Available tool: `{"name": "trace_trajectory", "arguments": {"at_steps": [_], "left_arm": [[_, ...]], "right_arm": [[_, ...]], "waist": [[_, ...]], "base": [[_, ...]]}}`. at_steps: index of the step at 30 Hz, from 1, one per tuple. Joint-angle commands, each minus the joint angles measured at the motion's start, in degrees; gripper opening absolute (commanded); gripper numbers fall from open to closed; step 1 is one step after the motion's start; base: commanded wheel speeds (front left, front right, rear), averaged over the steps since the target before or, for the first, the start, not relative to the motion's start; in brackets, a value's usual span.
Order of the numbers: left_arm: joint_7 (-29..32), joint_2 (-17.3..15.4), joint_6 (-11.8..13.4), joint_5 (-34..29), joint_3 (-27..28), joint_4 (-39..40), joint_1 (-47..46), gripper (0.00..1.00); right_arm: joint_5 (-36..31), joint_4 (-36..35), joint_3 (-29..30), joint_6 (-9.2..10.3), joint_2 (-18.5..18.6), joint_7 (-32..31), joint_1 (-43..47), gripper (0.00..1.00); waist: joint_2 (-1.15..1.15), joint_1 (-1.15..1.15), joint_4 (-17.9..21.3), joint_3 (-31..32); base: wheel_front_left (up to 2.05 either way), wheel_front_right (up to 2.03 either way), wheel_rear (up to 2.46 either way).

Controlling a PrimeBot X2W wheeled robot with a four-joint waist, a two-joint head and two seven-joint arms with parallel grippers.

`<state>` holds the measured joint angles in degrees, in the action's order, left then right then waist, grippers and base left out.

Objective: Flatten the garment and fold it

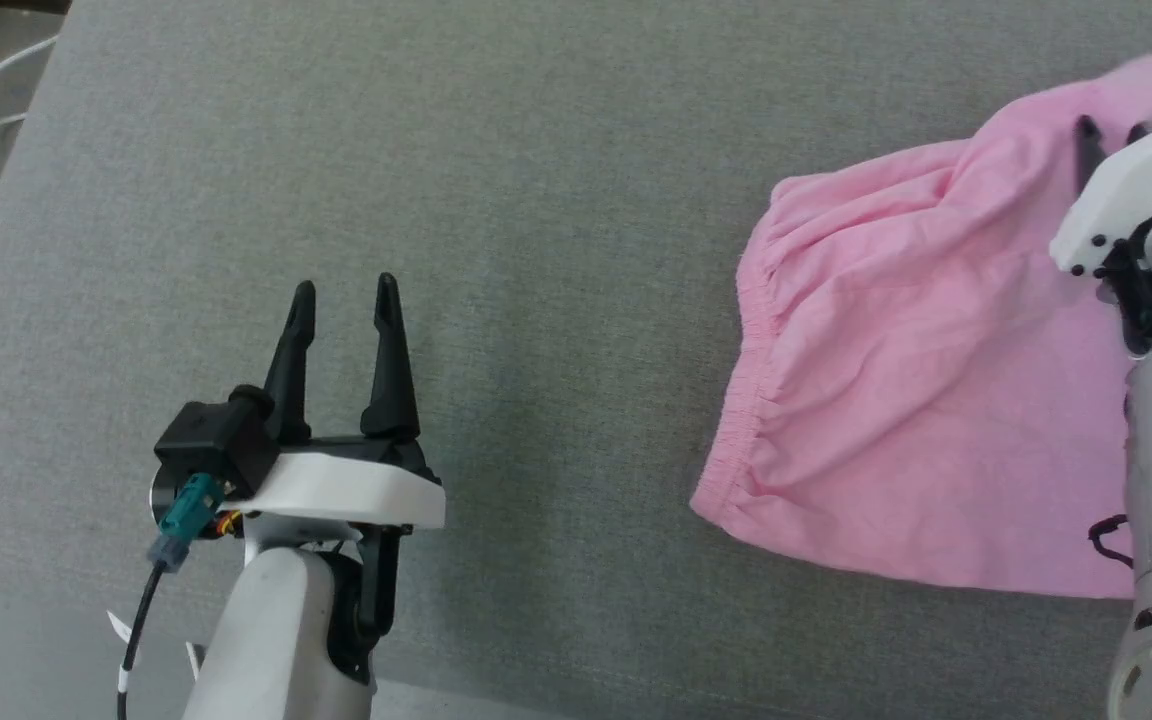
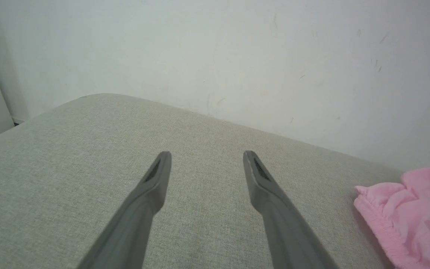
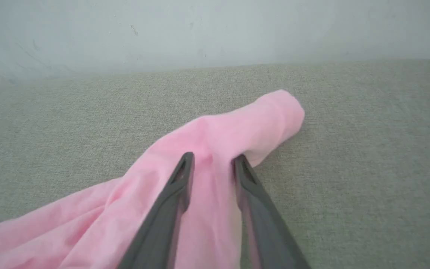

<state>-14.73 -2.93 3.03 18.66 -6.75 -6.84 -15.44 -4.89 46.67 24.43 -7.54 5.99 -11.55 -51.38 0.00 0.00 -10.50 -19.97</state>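
On the right of the grey cushion [image 1: 536,200] lies the pink garment [image 1: 896,400]; right gripper [image 3: 213,157] half-closed astride its bunched far end, grip unclear; left gripper [image 1: 344,290] wide open, well apart

Bare indoor room, maybe lab: grey fabric-covered surface [image 1: 536,150] against plain white wall [image 2: 237,56] (scuffed, marked).

we read no text, label, brand, number or sign in any of these views. the small white tabs [image 1: 117,626] beside the black cable [image 1: 139,612] are too small for us to make out any lettering.
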Motion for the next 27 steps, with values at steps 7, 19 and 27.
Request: {"name": "trace_trajectory", "arguments": {"at_steps": [7, 19, 27], "left_arm": [[-0.3, 0.0, -2.3, -1.9, -0.7, -1.5, 0.5, 1.00], [2.8, -1.4, -9.8, -5.4, -13.6, -7.5, 3.9, 1.00], [10.6, -5.4, -10.5, -1.2, -23.0, -9.6, 4.1, 1.00]], "right_arm": [[6.3, -2.0, -7.4, 0.05, -1.4, 9.9, 5.8, 1.00], [17.2, -26.7, -16.1, 0.05, -0.8, 20.3, 34.4, 1.00], [21.8, -37.1, -13.7, 0.05, -3.0, 16.2, 46.1, 1.00]], "waist": [[0.00, 0.00, 3.6, 4.1], [0.00, 0.00, 10.3, 12.4], [0.00, 0.00, 14.4, 13.1]], "base": [[0.00, 0.00, 0.00], [0.00, 0.00, 0.00], [0.00, 0.00, 0.00]]}}
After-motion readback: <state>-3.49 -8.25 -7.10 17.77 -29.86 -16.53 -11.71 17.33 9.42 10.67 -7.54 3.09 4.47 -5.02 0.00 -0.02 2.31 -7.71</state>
